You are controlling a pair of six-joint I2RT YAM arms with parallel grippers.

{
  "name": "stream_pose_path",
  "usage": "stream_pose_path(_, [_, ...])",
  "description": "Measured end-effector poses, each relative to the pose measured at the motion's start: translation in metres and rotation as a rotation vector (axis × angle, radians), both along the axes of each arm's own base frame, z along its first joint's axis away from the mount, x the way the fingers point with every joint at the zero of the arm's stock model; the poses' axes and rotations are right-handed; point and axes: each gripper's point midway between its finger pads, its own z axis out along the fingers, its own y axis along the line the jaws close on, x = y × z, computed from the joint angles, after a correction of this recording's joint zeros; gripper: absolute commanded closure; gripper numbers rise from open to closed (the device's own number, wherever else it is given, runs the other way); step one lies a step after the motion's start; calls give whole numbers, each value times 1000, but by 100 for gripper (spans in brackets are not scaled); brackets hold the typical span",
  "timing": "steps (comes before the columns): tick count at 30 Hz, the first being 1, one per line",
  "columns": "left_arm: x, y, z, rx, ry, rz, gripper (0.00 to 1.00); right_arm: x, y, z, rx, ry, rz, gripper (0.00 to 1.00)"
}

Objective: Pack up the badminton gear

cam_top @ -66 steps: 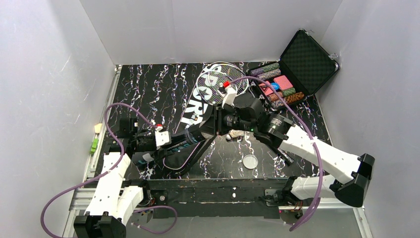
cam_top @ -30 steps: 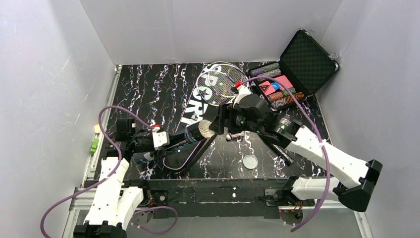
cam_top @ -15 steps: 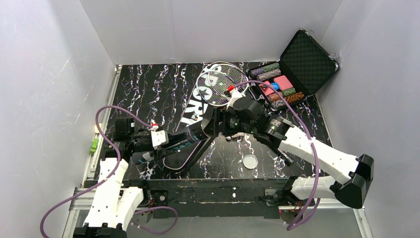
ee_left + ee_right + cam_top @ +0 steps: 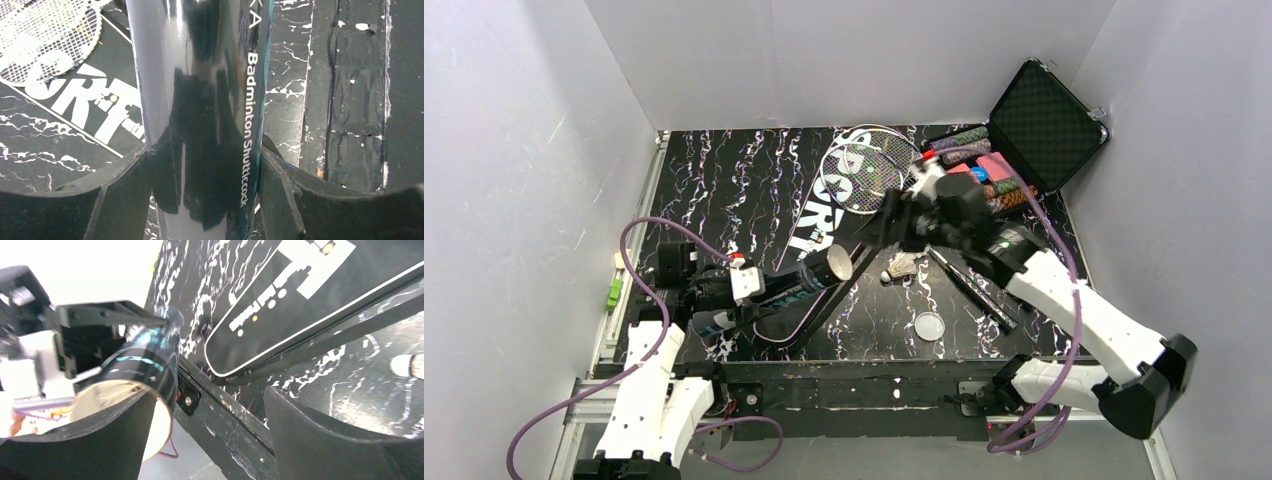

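The tube [image 4: 200, 100] was glossy black with teal print and white lettering. The bag [image 4: 819, 203] was black, piped and lettered white, on a black worktop [image 4: 724, 170] veined white. At twelve o'clock, the rackets [image 4: 864, 165] had white strings.

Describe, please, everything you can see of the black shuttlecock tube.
The tube is a long, glossy black cylinder with teal print and white lettering reading "Badminton Shuttlecock". Its far end is uncapped, showing a tan, cardboard-looking inside. The left gripper holds it near the other end, jaws pressed against both sides, so it slants over the SPORT bag. Nothing else visibly touches it.
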Motion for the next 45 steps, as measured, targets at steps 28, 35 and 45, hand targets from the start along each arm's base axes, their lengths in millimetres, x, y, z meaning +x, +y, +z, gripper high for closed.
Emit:
stream_pose_path(28, [-41, 7, -53, 140, -39, -194, 89, 98, -118, -166, -407, 185, -363, 29])
stream_pose_path(35, [-45, 7, -55, 143, -44, -206, 90, 88, -115, -205, -435, 260, -317, 39])
stream_pose_path(45, [-39, 8, -56, 138, -6, -165, 95, 80, -106, -214, -373, 280, -284, 85])
